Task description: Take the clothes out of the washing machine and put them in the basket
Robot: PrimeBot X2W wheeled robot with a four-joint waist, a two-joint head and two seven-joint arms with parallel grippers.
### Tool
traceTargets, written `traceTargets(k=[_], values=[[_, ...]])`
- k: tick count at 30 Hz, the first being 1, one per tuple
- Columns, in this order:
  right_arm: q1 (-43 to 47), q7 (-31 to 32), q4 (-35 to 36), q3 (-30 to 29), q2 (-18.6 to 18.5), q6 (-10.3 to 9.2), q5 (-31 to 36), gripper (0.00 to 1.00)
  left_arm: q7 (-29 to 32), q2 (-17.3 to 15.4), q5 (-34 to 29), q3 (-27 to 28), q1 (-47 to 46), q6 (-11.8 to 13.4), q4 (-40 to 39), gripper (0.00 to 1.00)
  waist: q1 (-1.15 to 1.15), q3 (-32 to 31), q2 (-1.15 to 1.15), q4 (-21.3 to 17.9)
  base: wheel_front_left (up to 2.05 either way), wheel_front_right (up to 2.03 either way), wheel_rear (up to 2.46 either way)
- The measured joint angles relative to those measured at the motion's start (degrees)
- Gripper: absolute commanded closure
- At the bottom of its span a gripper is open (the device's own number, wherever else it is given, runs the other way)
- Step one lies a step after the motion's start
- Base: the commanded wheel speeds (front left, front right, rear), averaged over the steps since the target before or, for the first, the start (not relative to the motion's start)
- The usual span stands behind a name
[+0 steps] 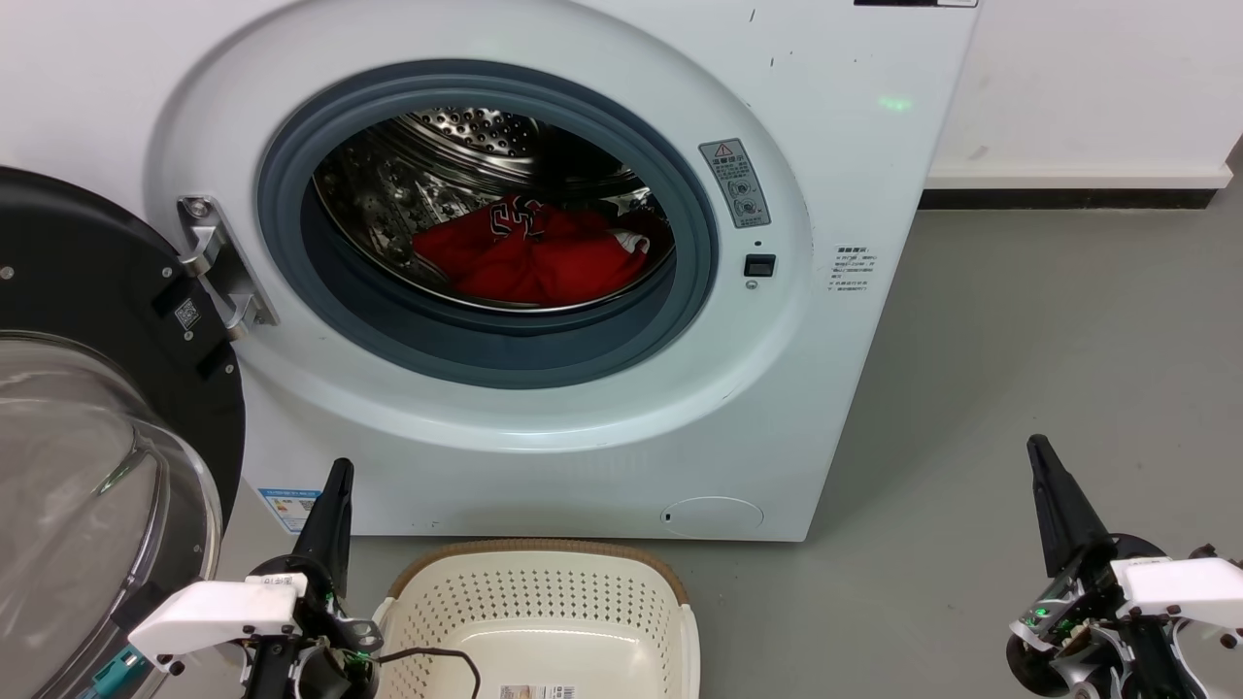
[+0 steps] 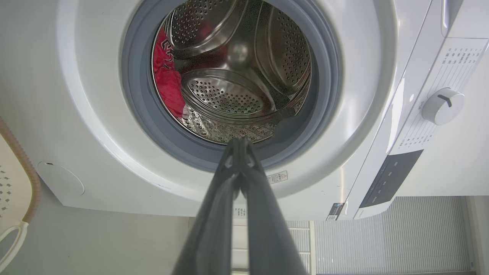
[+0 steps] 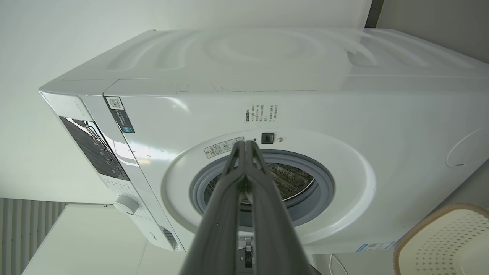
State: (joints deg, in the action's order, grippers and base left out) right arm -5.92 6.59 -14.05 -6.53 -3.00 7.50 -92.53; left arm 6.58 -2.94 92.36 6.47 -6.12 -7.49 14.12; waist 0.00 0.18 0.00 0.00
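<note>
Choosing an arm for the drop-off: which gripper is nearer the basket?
The left gripper, just beside the basket's left rim. The right gripper sits well away on the basket's other side.

To my right I see a smooth grey floor [image 1: 1049, 369] running back to a white wall [image 1: 1088, 78], where a black skirting strip [image 1: 1063, 199] lies under a white ledge [image 1: 1078, 178]. My left wrist view catches a ribbed grey panel [image 2: 389, 233]. In my right wrist view, a plain white unit [image 3: 88, 240] sits just beside such ribbing.
</note>
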Motion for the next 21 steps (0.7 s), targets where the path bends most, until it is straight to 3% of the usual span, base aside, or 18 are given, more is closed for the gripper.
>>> traceTargets(k=[21], values=[[0.0, 0.0, 0.0, 0.0, 0.0, 0.0, 0.0, 1.0, 0.0, 0.0, 0.0, 0.0, 0.0, 0.0, 0.0, 1.0, 0.0, 0.0, 0.0, 0.0, 0.0, 0.0, 0.0]])
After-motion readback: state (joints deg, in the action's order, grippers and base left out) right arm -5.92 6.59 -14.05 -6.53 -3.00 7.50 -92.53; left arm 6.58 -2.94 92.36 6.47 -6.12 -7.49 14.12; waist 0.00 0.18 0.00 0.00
